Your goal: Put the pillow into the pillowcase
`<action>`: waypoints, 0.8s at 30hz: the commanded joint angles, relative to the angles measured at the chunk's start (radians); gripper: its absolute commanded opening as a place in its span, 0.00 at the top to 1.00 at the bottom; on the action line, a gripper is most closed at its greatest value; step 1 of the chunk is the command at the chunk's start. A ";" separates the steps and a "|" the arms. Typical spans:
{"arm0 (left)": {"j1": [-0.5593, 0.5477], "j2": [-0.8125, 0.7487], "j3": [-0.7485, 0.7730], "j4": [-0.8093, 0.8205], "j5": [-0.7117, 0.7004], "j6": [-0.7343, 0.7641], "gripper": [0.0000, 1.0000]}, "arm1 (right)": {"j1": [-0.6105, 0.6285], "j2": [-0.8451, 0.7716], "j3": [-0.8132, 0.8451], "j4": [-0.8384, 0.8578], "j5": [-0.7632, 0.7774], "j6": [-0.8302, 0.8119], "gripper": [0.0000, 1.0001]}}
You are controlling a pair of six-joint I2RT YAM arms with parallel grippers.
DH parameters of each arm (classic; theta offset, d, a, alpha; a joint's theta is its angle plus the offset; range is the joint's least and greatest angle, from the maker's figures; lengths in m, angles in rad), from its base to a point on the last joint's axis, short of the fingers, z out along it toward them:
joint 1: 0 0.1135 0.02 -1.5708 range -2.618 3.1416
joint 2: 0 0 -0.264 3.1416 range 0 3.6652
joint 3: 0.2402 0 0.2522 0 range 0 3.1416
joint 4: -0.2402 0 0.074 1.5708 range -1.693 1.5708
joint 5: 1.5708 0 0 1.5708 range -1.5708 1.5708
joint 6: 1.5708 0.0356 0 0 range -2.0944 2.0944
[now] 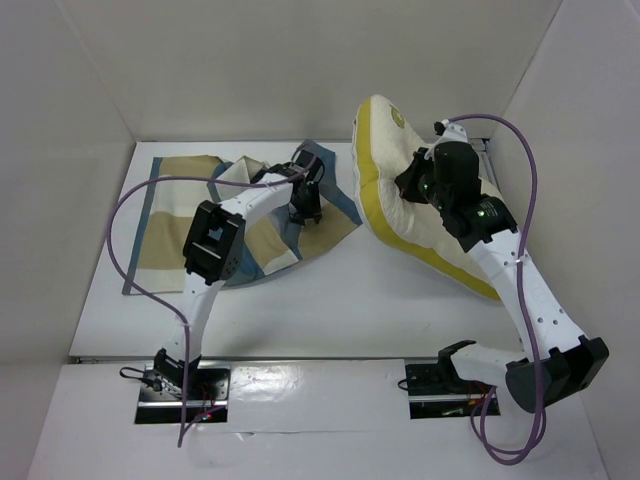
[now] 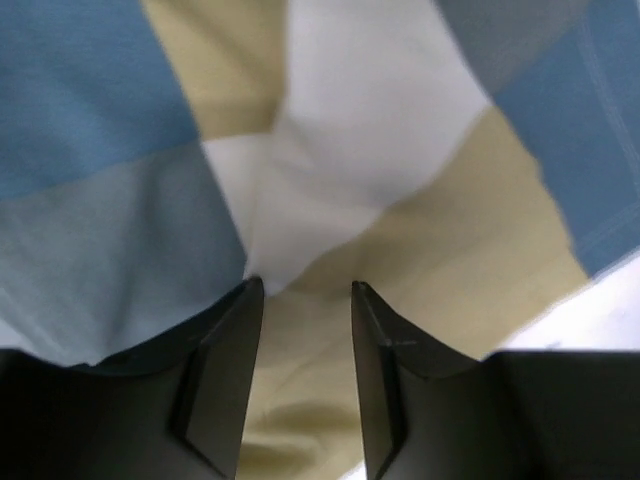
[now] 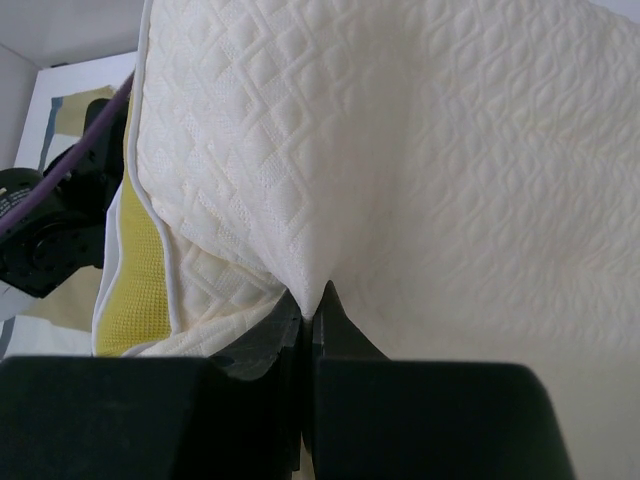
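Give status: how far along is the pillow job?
Done: pillow pinched by the shut right gripper, one end raised. In hand: left gripper open over the crumpled pillowcase. Left: open the pillowcase, slide pillow in; it's fully outside.

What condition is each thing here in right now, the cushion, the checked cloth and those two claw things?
pillow: outside the case, one end lifted and tilted, pinched by the right end effector.
pillowcase: lying on the table, flat at its left end, rumpled at its right.
left end effector: open, fingers apart just above the pillowcase.
right end effector: shut on a fold of the pillow's fabric.
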 commanded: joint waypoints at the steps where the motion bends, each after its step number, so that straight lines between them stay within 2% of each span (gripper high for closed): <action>1: -0.004 0.035 0.044 0.003 0.031 0.033 0.48 | -0.008 -0.046 0.018 0.038 0.011 0.009 1.00; 3: -0.004 0.044 0.044 0.003 0.031 0.044 0.52 | -0.008 -0.046 0.018 0.038 0.021 0.009 1.00; 6: -0.004 0.044 0.055 -0.006 0.042 0.056 0.73 | -0.008 -0.046 0.018 0.028 0.021 0.018 1.00; 7: -0.004 0.019 0.055 -0.006 0.042 0.056 0.81 | -0.008 -0.046 0.027 0.028 0.021 0.018 1.00; 8: -0.004 0.005 0.046 -0.016 0.042 0.065 1.00 | -0.008 -0.046 0.027 0.028 0.021 0.018 1.00; 13: -0.024 -0.078 0.027 -0.016 0.103 0.168 1.00 | -0.008 -0.046 0.027 0.028 0.021 0.018 1.00; 18: -0.060 -0.159 -0.011 -0.094 0.265 0.326 1.00 | -0.008 -0.046 0.046 0.010 0.061 0.018 1.00; 24: -0.159 -0.327 -0.212 -0.172 0.359 0.386 1.00 | -0.017 -0.056 0.037 0.010 0.084 0.009 1.00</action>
